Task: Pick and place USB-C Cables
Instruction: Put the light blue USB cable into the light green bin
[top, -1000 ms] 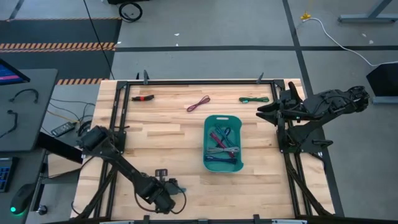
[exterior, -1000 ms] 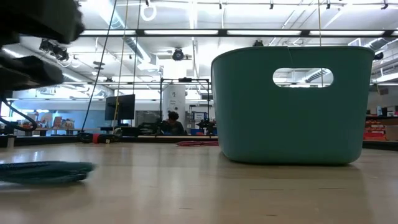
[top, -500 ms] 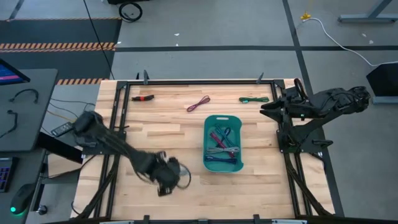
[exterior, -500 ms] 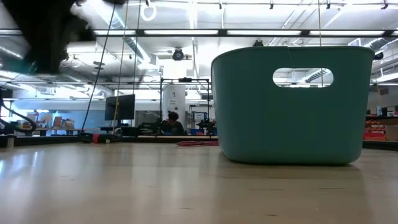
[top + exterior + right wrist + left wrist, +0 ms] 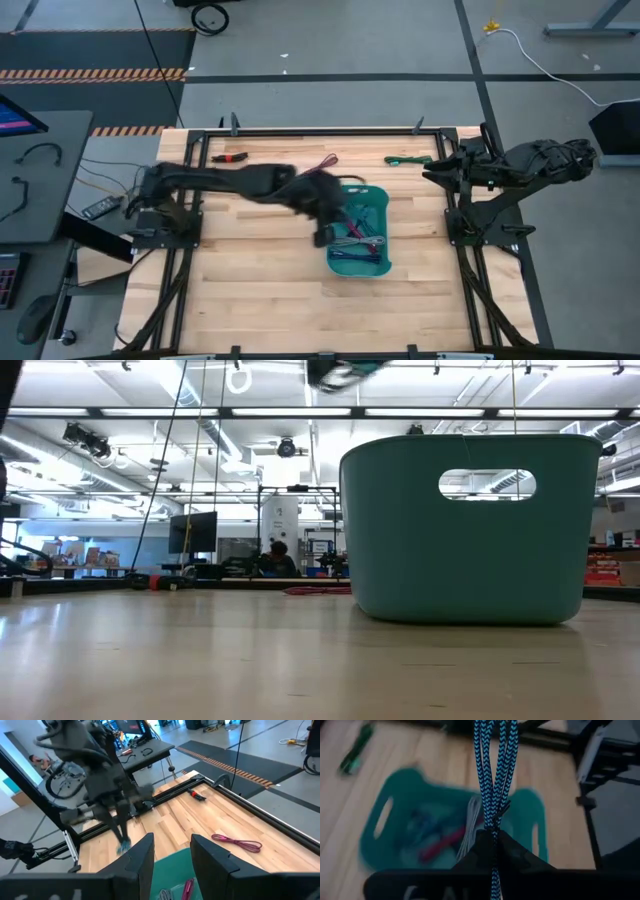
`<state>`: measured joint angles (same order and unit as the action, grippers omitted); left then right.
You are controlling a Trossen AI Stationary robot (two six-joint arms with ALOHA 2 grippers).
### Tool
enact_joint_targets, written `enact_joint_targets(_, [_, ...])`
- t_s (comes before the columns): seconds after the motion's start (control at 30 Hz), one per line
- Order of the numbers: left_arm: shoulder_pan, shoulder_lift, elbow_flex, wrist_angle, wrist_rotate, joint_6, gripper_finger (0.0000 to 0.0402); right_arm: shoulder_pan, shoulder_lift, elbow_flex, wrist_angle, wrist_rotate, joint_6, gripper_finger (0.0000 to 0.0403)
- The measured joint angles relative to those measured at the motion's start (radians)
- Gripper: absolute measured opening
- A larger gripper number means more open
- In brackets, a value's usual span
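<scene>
Since a second ago the left arm has swung from the near-left desk corner across to the bin [image 5: 358,231], and the teal cable once lying on the desk in the low view is gone from there, so this bundle looks about ready to drop.

High view: the left end effector [image 5: 328,235] hangs at the bin's left rim, arm stretched long from its base at left. Several cables already lie inside the bin. Three remain along the far edge: red [image 5: 229,157], magenta [image 5: 319,166], green [image 5: 408,159]. The right end effector [image 5: 432,172] waits at the far right, near the green one.

Low view: the bin [image 5: 465,530] stands on the desk; a dark blur passes above its left rim (probably the carried load).

Left wrist view: the fingers are pressed on a blue braided cable [image 5: 494,775], which dangles over the bin [image 5: 385,820].

Right wrist view: its fingers [image 5: 140,857] stand spread, empty; the left arm [image 5: 100,775] is blurred beyond.
</scene>
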<state>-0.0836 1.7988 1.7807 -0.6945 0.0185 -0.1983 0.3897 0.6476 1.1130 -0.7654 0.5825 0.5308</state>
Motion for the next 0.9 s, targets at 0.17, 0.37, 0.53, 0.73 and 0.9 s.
enact_joint_targets(0.17, [0.022, 0.167, 0.065, 0.072, 0.112, 0.033, 0.0008, 0.0, 0.0, 0.0, 0.001, 0.0, 0.0, 0.0132])
enact_joint_targets(0.37, [0.039, 0.253, 0.069, 0.083, 0.16, -0.008, 0.0019, 0.0, 0.0, 0.0, 0.0, 0.001, 0.001, 0.0132])
enact_joint_targets(0.53, [0.075, 0.258, 0.066, 0.074, 0.179, 0.005, 0.0018, 0.0, 0.0, 0.0, 0.0, 0.001, 0.0, 0.0132])
enact_joint_targets(0.73, [0.079, 0.315, 0.064, 0.077, 0.221, 0.092, 0.0016, 0.0, 0.0, 0.0, -0.008, 0.001, 0.0, 0.0132])
enact_joint_targets(0.9, [0.067, 0.375, 0.062, 0.073, 0.248, 0.099, 0.0024, 0.0, 0.0, 0.0, -0.01, 0.001, 0.02, 0.0132])
